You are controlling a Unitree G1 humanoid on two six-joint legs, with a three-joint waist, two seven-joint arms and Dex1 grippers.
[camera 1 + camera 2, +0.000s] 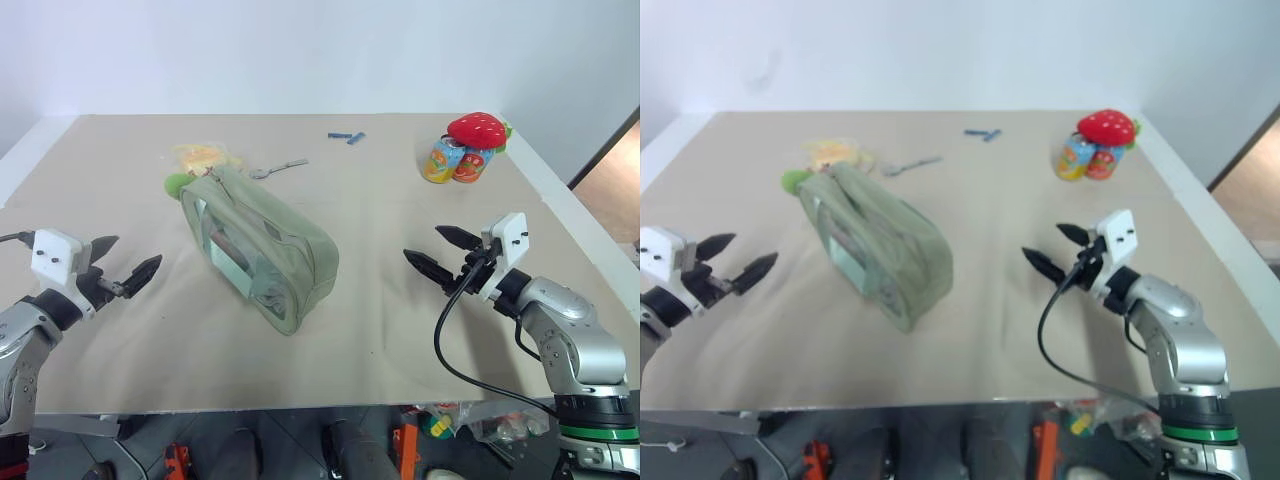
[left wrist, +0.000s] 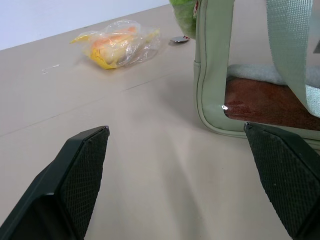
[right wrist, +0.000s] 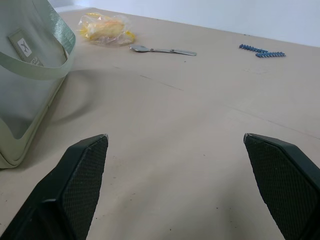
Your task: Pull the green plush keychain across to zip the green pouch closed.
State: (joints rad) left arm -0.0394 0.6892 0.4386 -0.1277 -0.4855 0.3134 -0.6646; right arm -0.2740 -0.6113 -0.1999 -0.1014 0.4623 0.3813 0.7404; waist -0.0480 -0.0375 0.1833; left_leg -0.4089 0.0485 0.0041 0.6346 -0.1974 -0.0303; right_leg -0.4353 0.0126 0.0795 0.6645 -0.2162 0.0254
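The green pouch [image 1: 258, 247] lies at an angle in the middle of the table, its far end toward the back left. At that far end sits the green plush keychain [image 1: 177, 184], a small lime fuzzy ball, also in the left wrist view as the green plush keychain [image 2: 183, 14]. My left gripper [image 1: 125, 265] hovers open to the left of the pouch, apart from it. To the pouch's right my right gripper [image 1: 440, 252] stands open with a clear gap to the pouch. Neither holds anything.
A yellow crinkly packet [image 1: 205, 156] and a metal spoon [image 1: 277, 168] lie behind the pouch. Blue pieces [image 1: 346, 136] sit at the back. A red strawberry plush [image 1: 476, 129] rests on colourful cans [image 1: 455, 160] at the back right. The table's front edge [image 1: 300, 408] runs close below both arms.
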